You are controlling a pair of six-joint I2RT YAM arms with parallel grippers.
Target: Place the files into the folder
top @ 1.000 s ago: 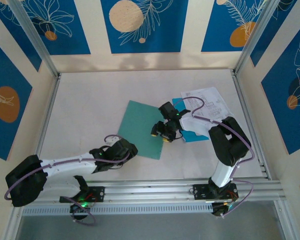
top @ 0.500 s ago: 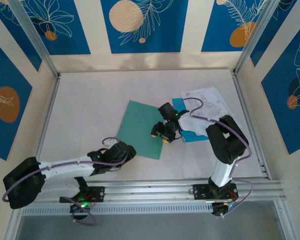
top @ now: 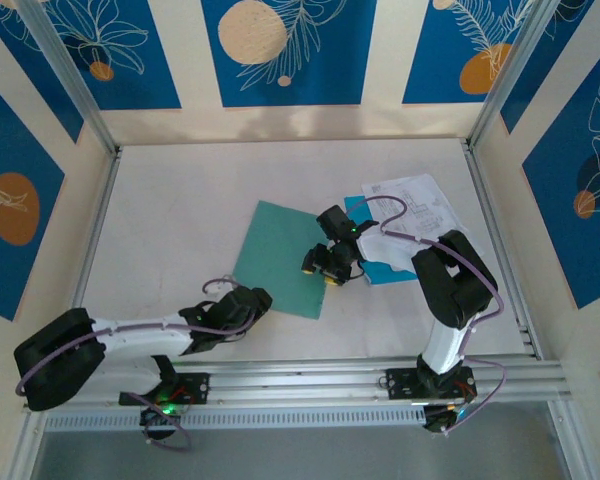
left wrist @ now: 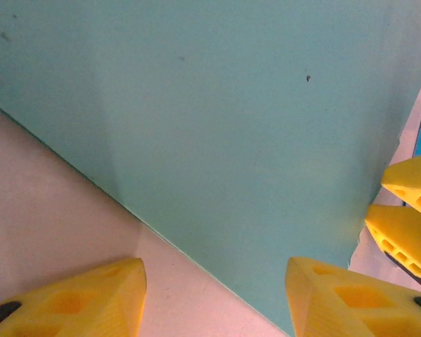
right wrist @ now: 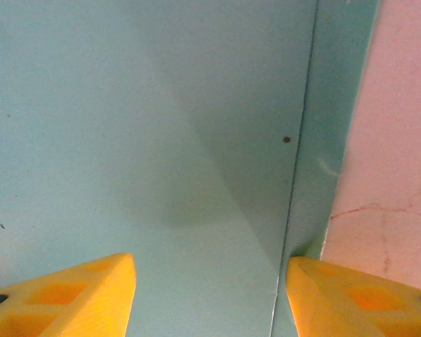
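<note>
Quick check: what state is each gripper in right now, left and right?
Left gripper: open, holding nothing, at the edge of the teal folder.
Right gripper: open, holding nothing, over the teal folder.

Black joints, white links — left arm [top: 140,335], right arm [top: 442,345]; purple cables [top: 145,322]; yellow fingers [left wrist: 84,298].

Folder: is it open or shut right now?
Shut: the folder lies flat as one teal rectangle, cover edge resting on the back leaf in the right wrist view; the files lie outside it.
</note>
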